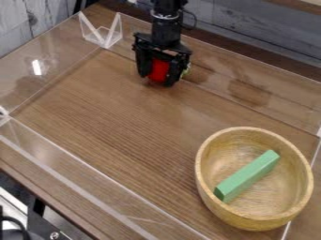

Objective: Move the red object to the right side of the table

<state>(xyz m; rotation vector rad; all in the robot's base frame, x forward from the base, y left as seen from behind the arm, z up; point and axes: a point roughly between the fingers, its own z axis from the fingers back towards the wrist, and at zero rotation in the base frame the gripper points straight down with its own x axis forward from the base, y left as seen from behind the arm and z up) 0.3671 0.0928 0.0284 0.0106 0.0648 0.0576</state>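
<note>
We have one view, raised and angled down across the table (113,122), gripper (162,67) far, bowl (207,159) nearest us.

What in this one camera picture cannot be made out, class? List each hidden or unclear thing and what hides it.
- Red object: mostly covered by the open hand straddling it; contact unclear.
- Its green cap: hidden behind a finger.
- Bowl: inner floor under the green block unseen.
- Table: near-left corner cut off by the frame edge.
</note>
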